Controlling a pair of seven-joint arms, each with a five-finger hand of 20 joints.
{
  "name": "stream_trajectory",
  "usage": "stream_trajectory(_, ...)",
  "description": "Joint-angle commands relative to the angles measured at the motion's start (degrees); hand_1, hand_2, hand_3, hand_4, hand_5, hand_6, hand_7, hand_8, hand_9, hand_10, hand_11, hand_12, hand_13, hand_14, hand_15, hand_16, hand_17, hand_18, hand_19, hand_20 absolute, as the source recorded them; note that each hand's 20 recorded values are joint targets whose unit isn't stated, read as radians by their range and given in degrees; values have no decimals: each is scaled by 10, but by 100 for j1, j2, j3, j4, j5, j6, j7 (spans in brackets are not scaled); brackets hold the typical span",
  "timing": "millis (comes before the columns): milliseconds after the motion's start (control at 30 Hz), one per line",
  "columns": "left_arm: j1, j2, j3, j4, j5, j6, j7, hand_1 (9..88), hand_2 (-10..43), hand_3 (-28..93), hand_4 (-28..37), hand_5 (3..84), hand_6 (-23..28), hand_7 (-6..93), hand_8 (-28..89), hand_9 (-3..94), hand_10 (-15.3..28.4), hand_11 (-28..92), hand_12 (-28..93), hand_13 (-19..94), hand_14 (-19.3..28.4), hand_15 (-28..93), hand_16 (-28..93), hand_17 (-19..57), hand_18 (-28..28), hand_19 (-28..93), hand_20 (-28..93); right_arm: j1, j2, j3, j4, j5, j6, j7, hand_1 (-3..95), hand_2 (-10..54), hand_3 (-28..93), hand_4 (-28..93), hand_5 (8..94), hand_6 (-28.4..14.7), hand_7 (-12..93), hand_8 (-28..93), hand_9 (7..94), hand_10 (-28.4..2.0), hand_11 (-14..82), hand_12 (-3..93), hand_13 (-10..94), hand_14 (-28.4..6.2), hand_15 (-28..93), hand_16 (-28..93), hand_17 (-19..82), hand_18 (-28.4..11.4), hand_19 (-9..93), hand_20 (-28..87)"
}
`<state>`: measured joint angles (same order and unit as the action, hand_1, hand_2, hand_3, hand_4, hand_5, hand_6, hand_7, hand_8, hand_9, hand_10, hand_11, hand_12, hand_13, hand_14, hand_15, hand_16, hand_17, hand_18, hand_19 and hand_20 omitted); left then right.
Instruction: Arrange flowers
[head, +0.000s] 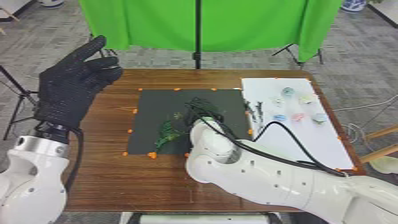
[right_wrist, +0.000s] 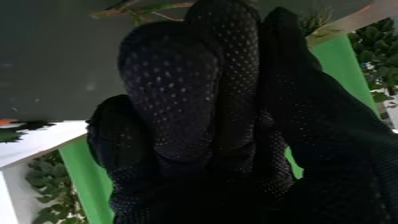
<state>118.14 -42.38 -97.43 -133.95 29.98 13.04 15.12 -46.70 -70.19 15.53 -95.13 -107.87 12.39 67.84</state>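
One brown wooden table (head: 98, 182) fills most of the floor in front of me, with one bright green cloth (head: 258, 25) hanging past its far edge. On the table's right half lies one long white sheet (head: 275, 135), its long axis running near to far; one dark, squarish mat (head: 151, 105) edged with bits of orange tape takes the middle.

The robot's left hand (head: 69, 87), in black fabric, is up at the far left with its fingers loosely spread, holding nothing. The right hand (head: 202, 111) is low over the mat's right part; I honestly can't tell whether it is pressed together or pinching something.

On the mat, just left of that right hand, is one green leafy sprig (head: 167, 134). It runs near to far, slanting so its far end leans right, toward the hand. The right wrist view adds a thin, brownish-green twig (right_wrist: 133, 11) close by the right hand (right_wrist: 226, 100), and clumps of dark leafy plants (right_wrist: 53, 182) beyond the green cloth.

The head view adds some slim, dark stems (head: 258, 111) lined up near to far along the sheet's left edge, too tangled for me to count, and six small pastel flower heads (head: 298, 117) to their right.
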Motion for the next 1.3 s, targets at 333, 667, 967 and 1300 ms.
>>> stream_trajectory(333, 23, -83, 21, 44, 32, -39, -161, 228, 74, 795, -226, 359, 84, 147, -103, 352, 219, 339, 121, 263, 284, 616, -123, -56, 249, 610, 253, -197, -91, 174, 34, 51, -388, 107, 477, -95, 685, -283, 800, -23, 135, 8, 937, -92, 300, 170, 921, -57, 524, 208, 606, -167, 932, 261)
stream_trajectory(667, 207, -205, -48, 7, 57, 7, -235, 228, 74, 796, -225, 359, 84, 148, -103, 352, 218, 339, 122, 263, 284, 617, -123, -56, 249, 610, 253, -228, -22, 203, -159, 127, -262, 42, 421, -95, 712, -275, 767, -23, 136, -48, 937, -105, 294, 172, 919, -58, 526, 205, 607, -168, 932, 263)
stream_trajectory(967, 727, -360, -289, -143, 58, 158, -129, 229, 74, 796, -226, 359, 84, 148, -103, 351, 218, 340, 122, 262, 284, 617, -124, -56, 249, 610, 253, 9, 115, 134, -317, 118, -20, -123, 370, -69, 708, -258, 711, -29, 131, -118, 937, -116, 285, 173, 917, -62, 526, 203, 606, -171, 932, 264)
stream_trajectory(1300, 1167, -433, -498, -289, 34, 322, 69, 229, 74, 795, -226, 359, 84, 148, -103, 351, 219, 340, 122, 263, 284, 617, -123, -56, 248, 610, 253, 82, 555, 129, -447, 132, -85, 3, 337, -31, 690, -242, 631, -42, 119, -115, 936, -126, 274, 175, 919, -64, 526, 199, 608, -176, 932, 269)
